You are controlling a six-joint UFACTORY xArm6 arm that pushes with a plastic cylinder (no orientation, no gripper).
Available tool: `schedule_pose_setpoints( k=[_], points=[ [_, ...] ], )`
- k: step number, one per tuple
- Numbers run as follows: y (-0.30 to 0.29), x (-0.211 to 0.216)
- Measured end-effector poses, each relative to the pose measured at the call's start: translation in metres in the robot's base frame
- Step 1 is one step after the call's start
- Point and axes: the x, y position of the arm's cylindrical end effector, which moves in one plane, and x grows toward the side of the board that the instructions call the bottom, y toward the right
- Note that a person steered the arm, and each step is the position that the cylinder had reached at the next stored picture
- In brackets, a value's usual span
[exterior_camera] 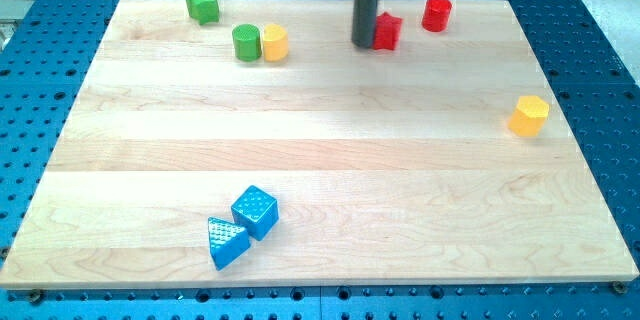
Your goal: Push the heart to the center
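Note:
My tip (pixel 365 43) rests on the wooden board (pixel 320 150) near the view's top, just left of centre-right, touching the left side of a red block (pixel 389 30) of unclear shape. A yellow block (pixel 274 42), rounded and possibly the heart, lies to the tip's left, about a quarter of the board's width away. It sits against the right side of a green cylinder (pixel 246 41).
A red cylinder (pixel 436 13) stands to the right of the red block. A green star (pixel 202 5) is at the top left. A yellow hexagonal block (pixel 529 115) is near the right edge. A blue cube (pixel 255 210) and a blue triangle (pixel 226 242) touch at the bottom left.

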Motion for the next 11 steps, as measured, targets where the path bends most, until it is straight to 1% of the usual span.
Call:
schedule_pose_setpoints(
  k=[1, 2, 3, 4, 5, 6, 7, 8, 9, 11],
  points=[
    [0.022, -0.012],
    [-0.059, -0.020],
    [-0.115, -0.064],
    [-0.157, -0.017],
    [-0.148, 0.056],
    [-0.117, 0.094],
    [-0.143, 0.082],
    [-0.143, 0.120],
    [-0.089, 0.155],
    [-0.082, 0.158]
  ],
)
